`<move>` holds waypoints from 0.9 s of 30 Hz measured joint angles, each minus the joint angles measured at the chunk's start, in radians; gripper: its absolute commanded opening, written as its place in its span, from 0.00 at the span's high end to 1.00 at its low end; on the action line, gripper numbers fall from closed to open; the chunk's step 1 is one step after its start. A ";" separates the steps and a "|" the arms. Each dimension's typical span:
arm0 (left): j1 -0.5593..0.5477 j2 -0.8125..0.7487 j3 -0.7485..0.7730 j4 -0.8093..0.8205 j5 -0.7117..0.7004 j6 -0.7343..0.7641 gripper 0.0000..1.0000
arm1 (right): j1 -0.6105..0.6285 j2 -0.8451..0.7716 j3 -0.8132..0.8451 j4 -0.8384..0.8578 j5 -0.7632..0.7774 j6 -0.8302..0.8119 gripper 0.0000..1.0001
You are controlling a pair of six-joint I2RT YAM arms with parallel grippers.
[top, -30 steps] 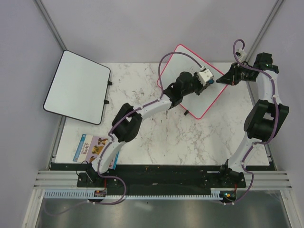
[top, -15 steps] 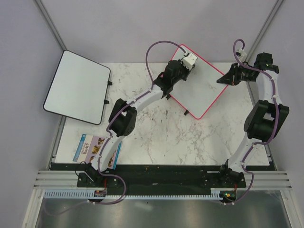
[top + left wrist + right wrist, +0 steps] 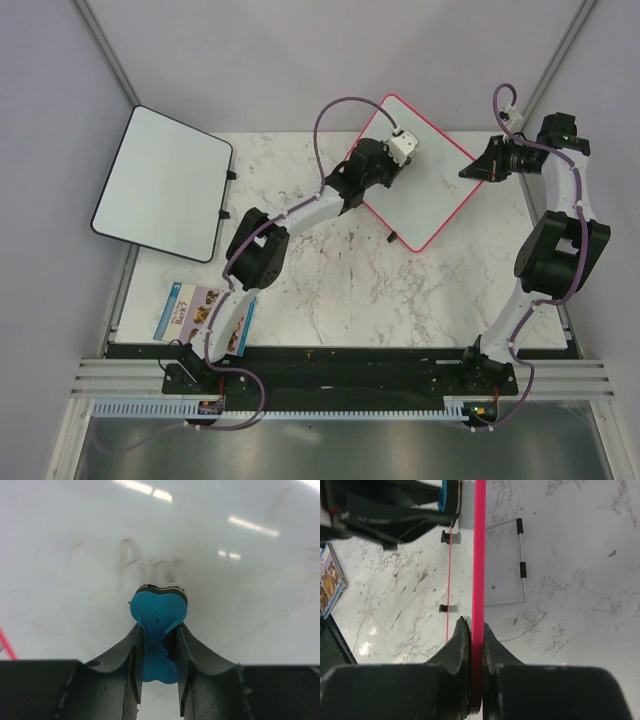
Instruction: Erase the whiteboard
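1. Left jaws: closed on the narrow waist of a blue eraser (image 3: 158, 611), one finger on each side. The eraser is smooth moulded plastic, lobed like a bone, with a dark felt strip along its front edge. Holding it at the waist probably stops it twisting during rubbing.
2. Just ahead of those jaws, the felt appears to meet the whiteboard (image 3: 240, 595), whose glossy white face mirrors the ceiling lights. Faint grey scribbles (image 3: 131, 560) lie just beyond the felt, not yet wiped.
3. Right jaws: shut tight on the board's pink frame (image 3: 480, 555), seen edge-on as a thin straight line running away from them. Judgement: this pinch steadies the board against the eraser's push.
4. Beyond the right jaws, right of the frame, a bent wire stand (image 3: 520, 565) with black sleeves lies over the counter (image 3: 580, 580), which looks like grey-veined marble.
5. From above, the board has rounded corners and sits diamond-wise between the two sets of jaws. The right jaws hold its right corner.
6. Well left of both jaws are a black-framed board (image 3: 165, 185) and a booklet (image 3: 195, 310), both untouched.
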 measured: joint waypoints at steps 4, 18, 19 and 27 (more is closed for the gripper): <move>-0.095 -0.018 -0.005 0.004 0.059 0.032 0.98 | -0.003 0.000 0.000 -0.006 -0.002 -0.009 1.00; -0.124 0.031 0.110 0.006 0.087 -0.083 0.98 | -0.010 0.005 0.000 -0.016 -0.017 -0.047 1.00; -0.113 0.031 0.110 0.014 0.086 -0.098 0.98 | -0.010 0.005 0.000 -0.017 -0.021 -0.047 1.00; -0.010 0.029 0.070 0.067 0.051 -0.253 0.98 | -0.009 0.005 0.007 -0.031 -0.018 -0.047 1.00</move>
